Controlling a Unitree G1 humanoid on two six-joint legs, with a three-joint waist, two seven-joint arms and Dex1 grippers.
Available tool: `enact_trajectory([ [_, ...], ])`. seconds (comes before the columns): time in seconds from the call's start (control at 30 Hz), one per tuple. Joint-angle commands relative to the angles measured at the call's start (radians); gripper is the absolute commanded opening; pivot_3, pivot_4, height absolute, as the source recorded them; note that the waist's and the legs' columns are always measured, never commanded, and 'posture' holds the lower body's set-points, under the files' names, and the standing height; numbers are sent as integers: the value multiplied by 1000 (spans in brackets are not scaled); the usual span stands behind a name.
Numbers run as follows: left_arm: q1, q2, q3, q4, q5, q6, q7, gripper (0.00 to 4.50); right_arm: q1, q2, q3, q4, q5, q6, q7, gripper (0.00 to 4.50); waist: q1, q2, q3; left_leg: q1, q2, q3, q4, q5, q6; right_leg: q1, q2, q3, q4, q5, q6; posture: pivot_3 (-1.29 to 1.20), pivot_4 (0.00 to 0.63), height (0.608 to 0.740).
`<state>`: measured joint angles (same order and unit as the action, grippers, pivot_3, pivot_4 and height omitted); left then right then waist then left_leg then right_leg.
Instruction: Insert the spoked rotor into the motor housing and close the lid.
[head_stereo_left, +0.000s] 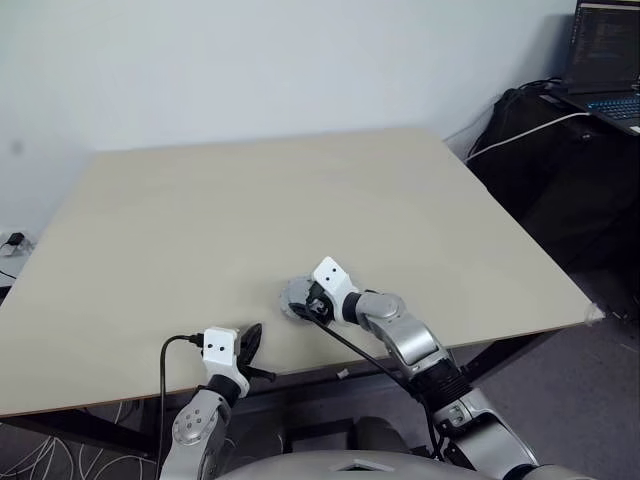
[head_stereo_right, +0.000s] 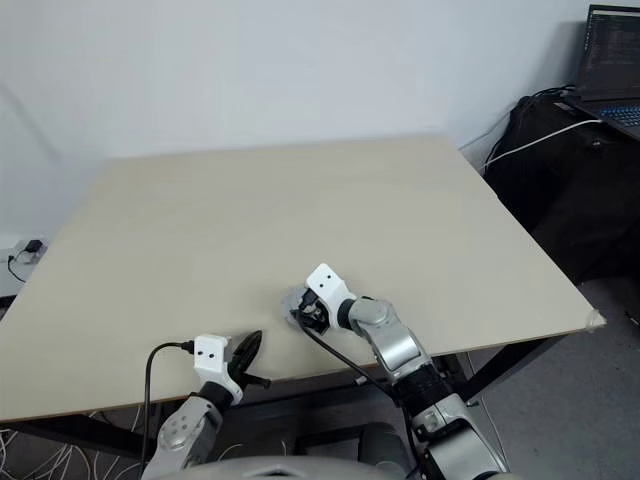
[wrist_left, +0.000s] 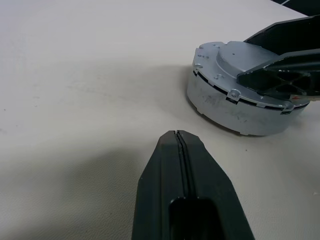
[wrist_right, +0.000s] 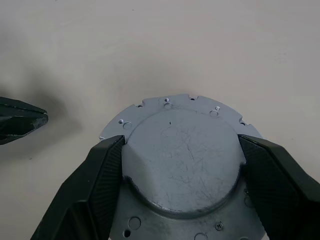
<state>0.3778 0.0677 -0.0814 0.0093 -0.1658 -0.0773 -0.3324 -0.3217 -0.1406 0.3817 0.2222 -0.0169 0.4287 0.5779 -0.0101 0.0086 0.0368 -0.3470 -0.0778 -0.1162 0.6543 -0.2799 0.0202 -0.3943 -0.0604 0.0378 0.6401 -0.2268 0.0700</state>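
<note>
- Dull grey round metal lid (wrist_right: 182, 165), smooth face w/ raised centre upward, sits on a stacked grey round assembly near the front edge of the pale beige wooden table (head_stereo_left: 250, 200).
- Right gripper (wrist_right: 181, 160) reaches in over the table; jaws spread wide, black fingers (wrist_right: 102, 170) flanking the lid's raised centre on both sides & apparently touching it. Reads as a grip or a press on the lid; can't tell which.
- Left gripper (wrist_left: 180, 142) rests low by the table's front edge, near the assembly but apart from it; jaws fully closed, holding nothing.
- From the left wrist view the lid lies flat & level atop a grey cylindrical body (wrist_left: 235, 112), a dark seam w/ notches running round between the two.
- Neither copper windings nor shiny spoked wheel is on show; the motor housing & rotor are prob. enclosed under the lid, though that's a judgement, not seen.
- Progress: rotor step looks done, lid on top. Left to do, as far as can be judged: seat or align the lid fully, then let go.
- Off to the table's right side: black bag, white cable, open laptop (head_stereo_left: 605, 60).
</note>
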Motion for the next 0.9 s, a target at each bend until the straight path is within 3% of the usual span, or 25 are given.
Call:
enact_trajectory([
  [0.03,-6,-1,1,-17,-7,-26,-7,0,-4,-9,-9,10,-19,31,-24,3255,0,0,0,0,0,0,0,0,0,0,0,0,0,0,0,0,0,740],
  [0.7,7,2,-16,-107,-4,42,11,0,6,-48,14,6,-22,92,27,3255,4,2,-1,0,-1,0,-4,0,1,1,-1,0,-5,0,2,0,0,740],
  [0.9,-97,-25,50,-173,-11,203,136,0,21,-41,13,6,-27,60,7,3255,8,2,-2,1,0,-1,-4,0,0,1,0,-1,-5,0,3,0,0,740],
])
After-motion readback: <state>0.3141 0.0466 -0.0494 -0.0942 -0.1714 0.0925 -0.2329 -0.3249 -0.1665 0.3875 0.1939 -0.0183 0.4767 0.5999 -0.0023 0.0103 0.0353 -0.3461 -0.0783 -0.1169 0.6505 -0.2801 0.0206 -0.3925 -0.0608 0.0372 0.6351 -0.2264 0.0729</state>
